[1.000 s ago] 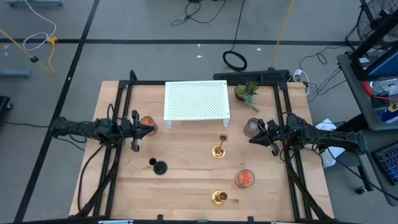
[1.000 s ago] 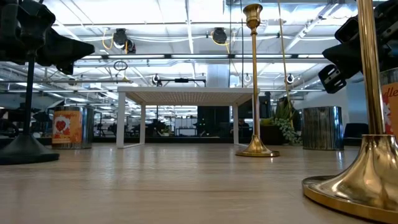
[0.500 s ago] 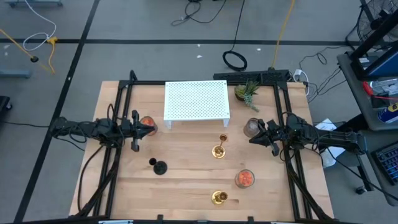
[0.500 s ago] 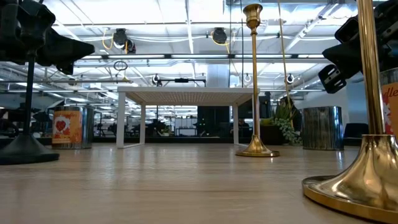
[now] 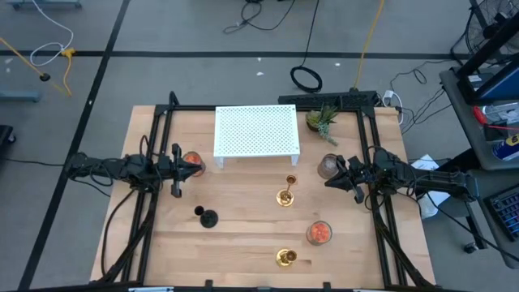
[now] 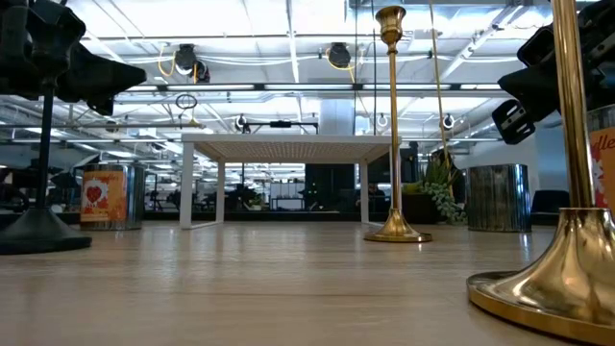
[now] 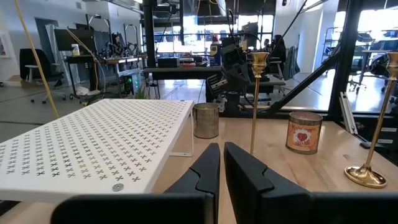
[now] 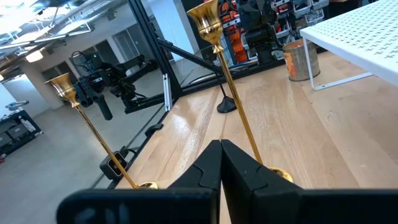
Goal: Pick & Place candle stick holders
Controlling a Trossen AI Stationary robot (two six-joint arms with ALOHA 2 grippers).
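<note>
Nothing has moved since the earlier frames. Both pincers, left pincer (image 5: 197, 167) and right pincer (image 5: 329, 180), hover closed and empty. Three candle stick holders stand in front of the white rack (image 5: 256, 130): brass candlestick (image 5: 285, 195) nearest it, second brass candlestick (image 5: 285, 257) and black candlestick (image 5: 208, 218) farther down the worktop (image 5: 243, 227). A sound grasp opens first, then closes on the stem.

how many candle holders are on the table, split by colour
brass-gold candlesticks: 2, one mid-table and one near the front edge
black candlestick: 1
total: 3
</note>
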